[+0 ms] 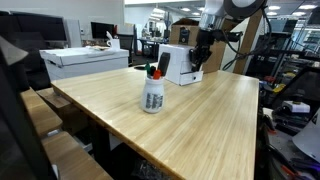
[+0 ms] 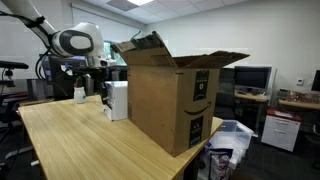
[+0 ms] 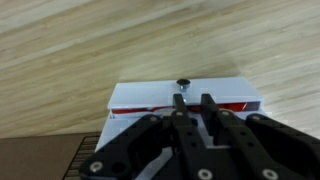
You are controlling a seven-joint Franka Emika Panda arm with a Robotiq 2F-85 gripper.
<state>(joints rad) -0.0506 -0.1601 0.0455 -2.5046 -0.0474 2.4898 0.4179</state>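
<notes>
Wood-grain surface [image 1: 200, 120] in an open-plan office, lit by ceiling panels, with monitors [image 2: 250, 78] on desks along the far side. The claw [image 3: 195, 104] hangs over a white box [image 3: 150, 98] with something red in its slightly open drawer. In the wrist view, a small black knob [image 3: 183, 85] shows at the claw's 12 o'clock. Its fingers stand close together; whether they pinch anything cannot be told. A white bottle [image 1: 152, 94] stands at the box's 7 o'clock, well apart. An open cardboard carton [image 2: 170, 95] sits just beside the box.
</notes>
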